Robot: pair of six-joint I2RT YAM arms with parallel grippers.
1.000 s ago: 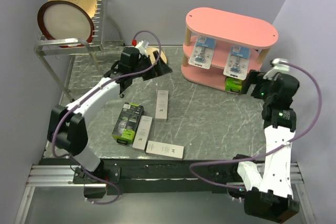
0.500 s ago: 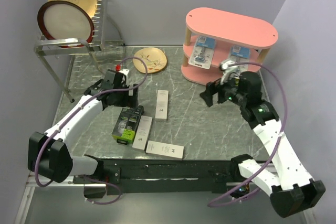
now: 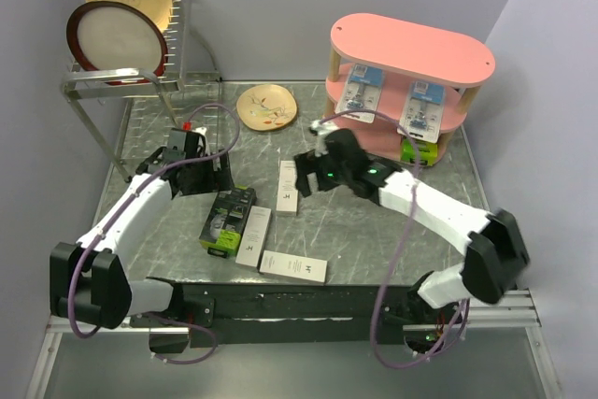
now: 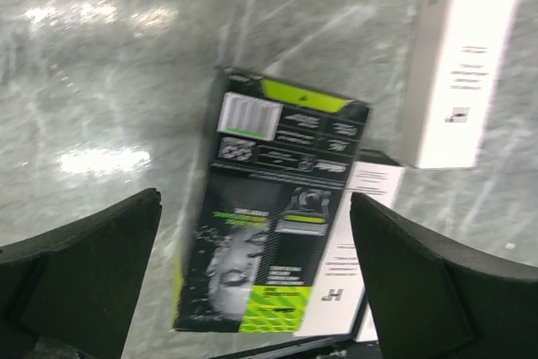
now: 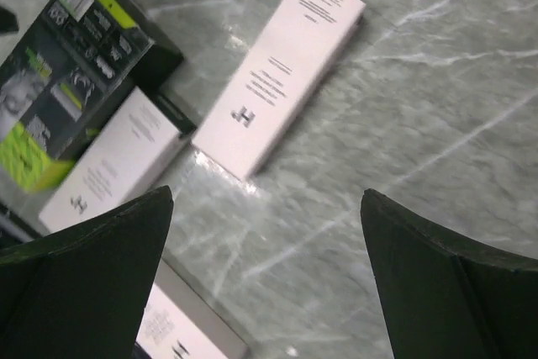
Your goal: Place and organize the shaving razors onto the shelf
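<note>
Bright, even overhead light, white glare patches on the table (image 4: 101, 161) (soft blur in both wrist views)

This is looking like a robot test lab, not a home. 2 robot arms (image 3: 140, 201) are sitting bolted to a metal rail (image 3: 93, 310) at the bottom of the frame, and purple cables (image 3: 213, 106) are looping off them. Plain pale purple walls (image 3: 280, 7) are closing in a small grey table (image 3: 374, 240) on 3 sides. Only a few house things are sitting here: a wire dish rack (image 3: 177, 35) is holding 2 plates (image 3: 117, 39) in the upper left, and a pink shelf (image 3: 411, 44) is standing in the upper right.
</note>
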